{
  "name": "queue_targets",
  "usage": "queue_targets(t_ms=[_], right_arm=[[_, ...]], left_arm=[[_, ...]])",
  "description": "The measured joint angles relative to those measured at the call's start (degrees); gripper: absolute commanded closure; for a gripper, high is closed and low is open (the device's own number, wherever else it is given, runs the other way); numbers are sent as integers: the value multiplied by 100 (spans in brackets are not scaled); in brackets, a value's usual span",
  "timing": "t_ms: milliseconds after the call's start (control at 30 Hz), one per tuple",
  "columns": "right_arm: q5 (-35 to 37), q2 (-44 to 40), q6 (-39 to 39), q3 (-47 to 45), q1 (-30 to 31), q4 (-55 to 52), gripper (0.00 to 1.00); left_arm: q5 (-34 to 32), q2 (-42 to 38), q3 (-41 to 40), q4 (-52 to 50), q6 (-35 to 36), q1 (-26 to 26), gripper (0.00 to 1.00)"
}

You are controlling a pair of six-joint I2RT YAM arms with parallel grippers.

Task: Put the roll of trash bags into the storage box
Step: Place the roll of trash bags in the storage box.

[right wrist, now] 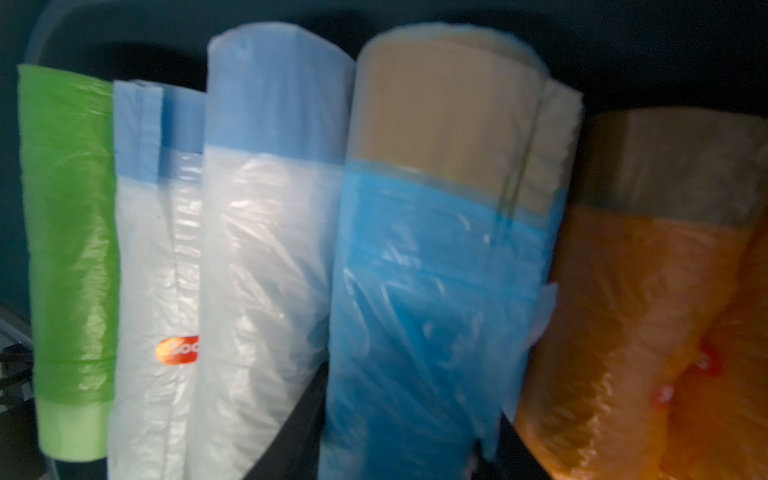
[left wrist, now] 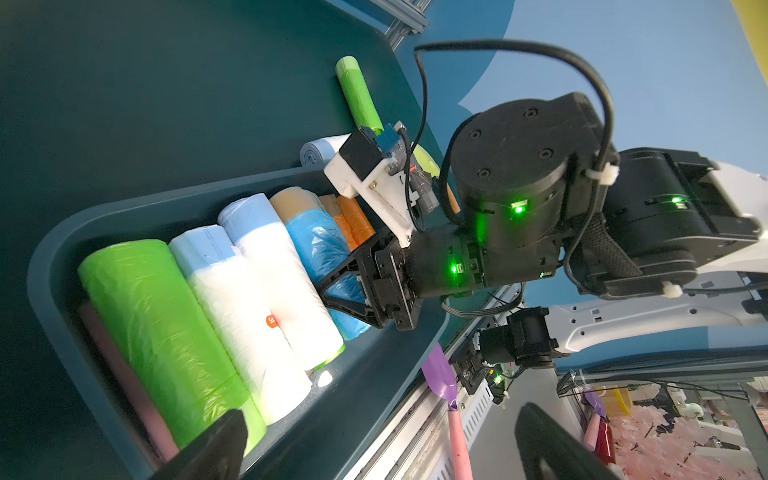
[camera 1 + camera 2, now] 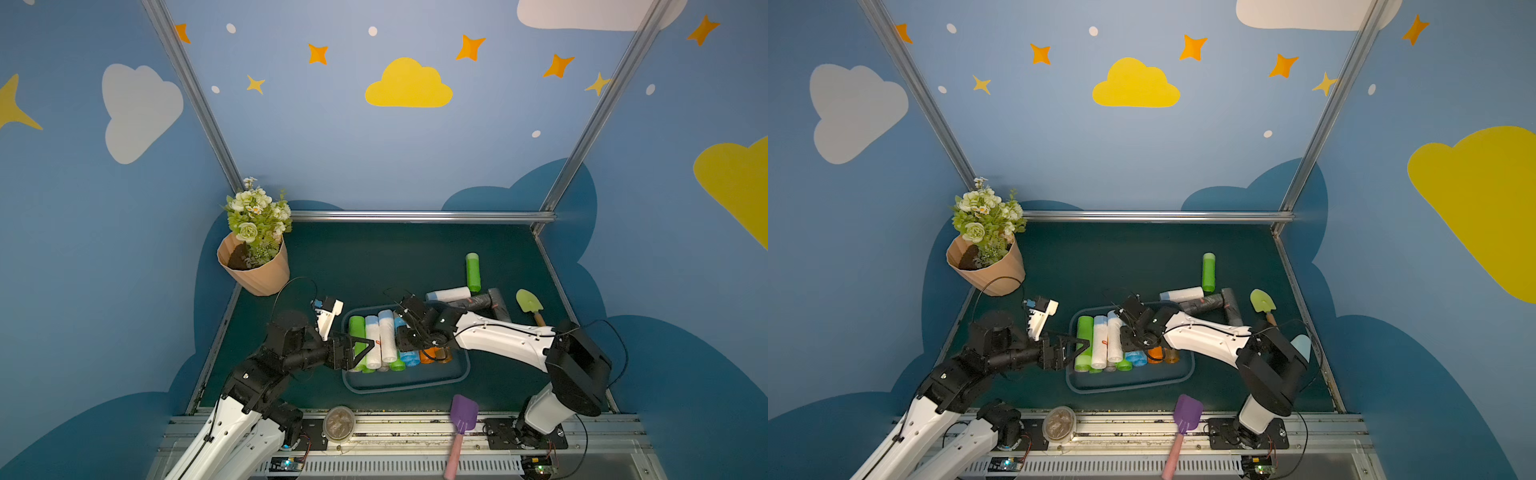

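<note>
Lying crosswise in the box (image 3: 407, 388), the blue roll (image 3: 410, 358) is fourth from the left in a tight row. A green roll (image 3: 356, 332) and two white rolls (image 3: 387, 332) are on its left, and two orange rolls (image 3: 429, 355) are on its right. In the right wrist view the blue roll (image 1: 428, 291) is a firm cylinder of thin, crinkled, glossy sky-blue film. A broad tan band wraps its far end, and a loose pale edge of film lifts along its right side. It lies against the white roll on its left and just beside the nearest orange roll. The right gripper (image 3: 405, 338) is down over the blue roll's middle. Its jaws stand narrow, one on each side of the roll, but I cannot tell whether they press on the film. The left gripper (image 3: 368, 347) hangs over the box's left side above the green roll, jaws spread wide and holding nothing. The box is dark blue-teal with a rolled rim and stands on the table (image 3: 374, 257) at the near middle, between the two arms. Outside it, to the far right, lie a second green roll (image 3: 473, 272), a lone white roll (image 3: 451, 294) and two grey rolls (image 3: 500, 305).
</note>
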Motion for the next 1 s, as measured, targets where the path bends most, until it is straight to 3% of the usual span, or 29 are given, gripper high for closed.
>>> queue_targets(t_ms=[200, 1000], right_arm=[[22, -50, -15, 0, 2, 0, 50], [83, -170, -138, -7, 72, 92, 49]], left_arm=[[2, 0, 0, 0, 0, -2, 0], [4, -61, 0, -2, 15, -4, 0]])
